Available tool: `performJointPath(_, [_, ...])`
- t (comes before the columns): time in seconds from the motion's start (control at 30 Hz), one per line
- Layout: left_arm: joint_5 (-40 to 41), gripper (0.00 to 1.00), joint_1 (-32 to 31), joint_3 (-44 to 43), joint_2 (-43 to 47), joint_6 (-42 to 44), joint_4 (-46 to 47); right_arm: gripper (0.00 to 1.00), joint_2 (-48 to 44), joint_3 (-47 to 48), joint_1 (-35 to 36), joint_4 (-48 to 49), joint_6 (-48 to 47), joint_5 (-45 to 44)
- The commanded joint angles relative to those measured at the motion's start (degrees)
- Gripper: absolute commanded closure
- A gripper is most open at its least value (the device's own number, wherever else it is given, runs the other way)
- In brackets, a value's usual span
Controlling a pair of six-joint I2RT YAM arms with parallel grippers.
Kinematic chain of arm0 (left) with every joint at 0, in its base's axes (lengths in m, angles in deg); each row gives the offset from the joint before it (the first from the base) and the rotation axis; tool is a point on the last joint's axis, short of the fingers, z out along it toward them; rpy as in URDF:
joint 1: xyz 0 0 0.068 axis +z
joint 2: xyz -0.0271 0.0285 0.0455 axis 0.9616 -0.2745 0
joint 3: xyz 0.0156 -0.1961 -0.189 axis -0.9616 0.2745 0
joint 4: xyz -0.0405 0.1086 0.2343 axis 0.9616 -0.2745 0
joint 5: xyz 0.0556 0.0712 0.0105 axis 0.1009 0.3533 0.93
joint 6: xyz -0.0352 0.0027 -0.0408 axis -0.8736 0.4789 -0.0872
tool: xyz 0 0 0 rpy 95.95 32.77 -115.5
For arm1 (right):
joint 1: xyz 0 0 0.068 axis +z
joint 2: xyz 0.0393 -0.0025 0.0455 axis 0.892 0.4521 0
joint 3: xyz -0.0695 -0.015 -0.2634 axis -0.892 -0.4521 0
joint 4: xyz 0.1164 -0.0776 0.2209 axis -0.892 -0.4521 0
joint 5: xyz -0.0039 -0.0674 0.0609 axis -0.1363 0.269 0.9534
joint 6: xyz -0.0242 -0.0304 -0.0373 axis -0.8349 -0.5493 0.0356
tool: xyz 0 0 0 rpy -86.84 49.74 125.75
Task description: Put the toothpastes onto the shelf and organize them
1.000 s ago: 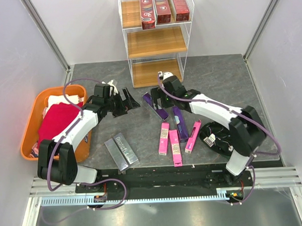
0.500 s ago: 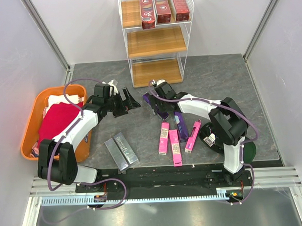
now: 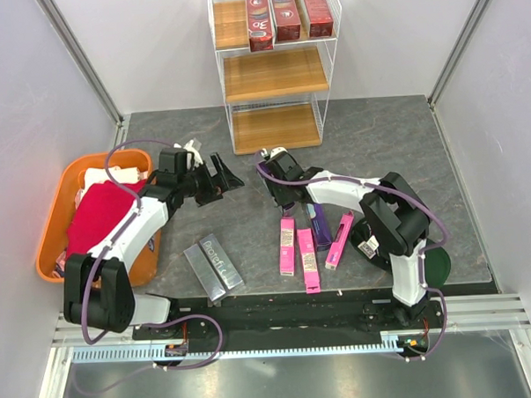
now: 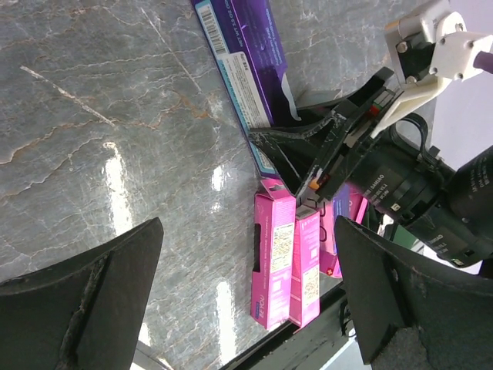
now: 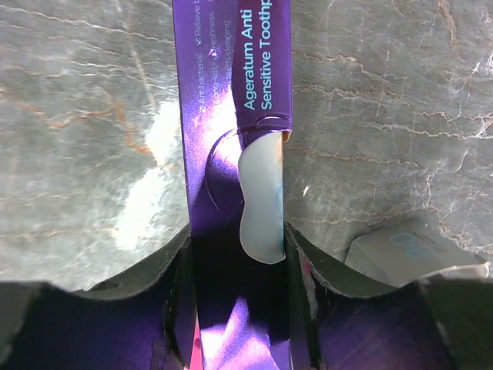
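Purple toothpaste box (image 5: 231,77), clamped in right pincer (image 5: 237,235)

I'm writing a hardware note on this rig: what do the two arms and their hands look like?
The left arm and right arm share white shells and black joints, each trailed by a purple cable. The left hand and right hand are black, with two broad tapering fingers and a white bracket behind.

left arm stretches forward, left gripper (image 3: 228,172) raised, jaws spread wide with nothing between them; right arm folds inward, right gripper (image 5: 237,231) tipped down, fingers pressing both sides of the purple toothpaste box (image 5: 231,77) between them
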Motion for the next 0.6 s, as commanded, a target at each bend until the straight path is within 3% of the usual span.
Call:
performJointPath(0.0, [-2.14,0.00,0.93,1.44,3.14,-1.59,3.29,0.63,-6.41,2.19,-0.19,2.26,1.94,4.83])
performJointPath(0.27, [-5.91,0.00,1.90,4.17,6.12,-4.04,9.87,0.66,-14.41,2.11,-1.59,7.35,10.28,22.58])
performJointPath(0.37, [-8.90,0.00,2.07,5.57,7.00,-5.88,14.97,0.66,-16.61,-0.70,-3.87,14.28,16.51,34.71])
performJointPath(0.43, [-11.79,0.00,2.16,6.19,6.66,-6.94,18.48,0.66,-17.93,-4.21,-5.54,24.20,23.53,41.03])
performJointPath(0.57, [-16.63,0.00,2.16,9.00,6.39,-13.69,32.59,0.66,-17.76,-5.98,-6.16,33.63,30.23,52.03])
